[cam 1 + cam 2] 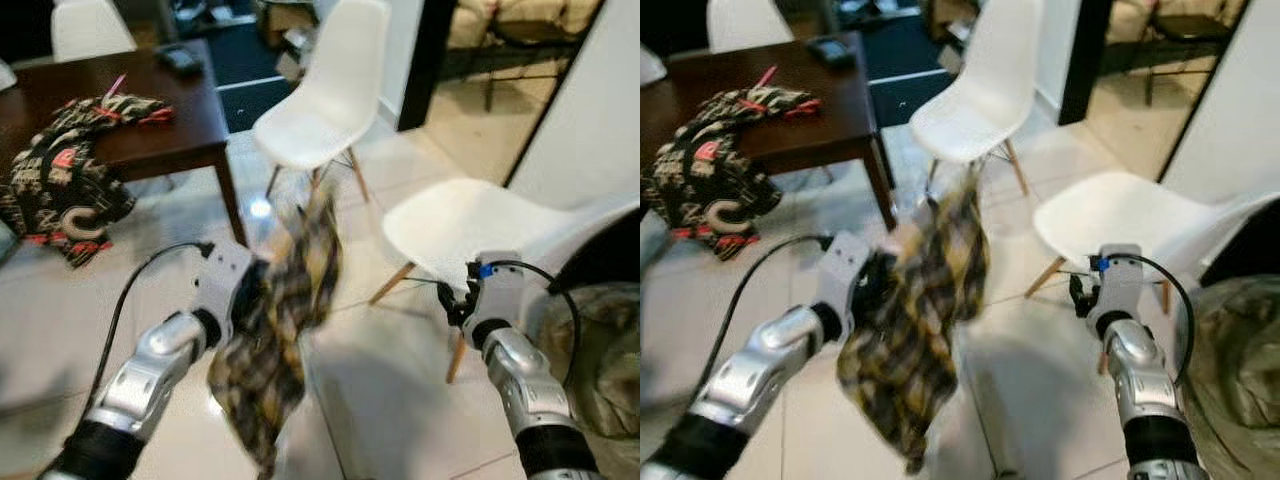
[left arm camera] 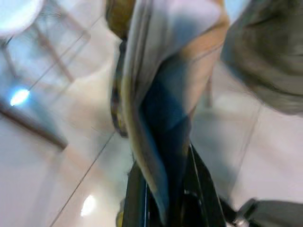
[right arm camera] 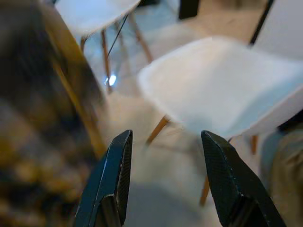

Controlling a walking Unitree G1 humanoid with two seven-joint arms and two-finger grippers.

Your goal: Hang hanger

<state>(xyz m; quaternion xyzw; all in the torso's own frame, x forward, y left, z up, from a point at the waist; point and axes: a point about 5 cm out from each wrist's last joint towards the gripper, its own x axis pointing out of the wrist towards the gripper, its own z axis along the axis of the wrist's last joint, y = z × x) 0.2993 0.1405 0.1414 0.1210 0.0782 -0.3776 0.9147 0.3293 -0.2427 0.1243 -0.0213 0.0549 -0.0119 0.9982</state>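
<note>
Carrying stage, I judge: the left gripper (image 1: 250,292) pinches a plaid garment (image 1: 285,330) near the white chair (image 1: 455,225), the right gripper (image 3: 165,179) gapes empty, and a rail must be found next.

Left gripper (image 1: 262,290) seemingly clamped; right gripper (image 3: 165,179) spread

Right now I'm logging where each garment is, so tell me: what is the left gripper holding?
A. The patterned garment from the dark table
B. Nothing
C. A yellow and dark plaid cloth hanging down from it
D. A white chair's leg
C. The left gripper is shut on the plaid cloth, which hangs from it above the tiled floor, while the patterned garment lies draped over the dark table.
</note>
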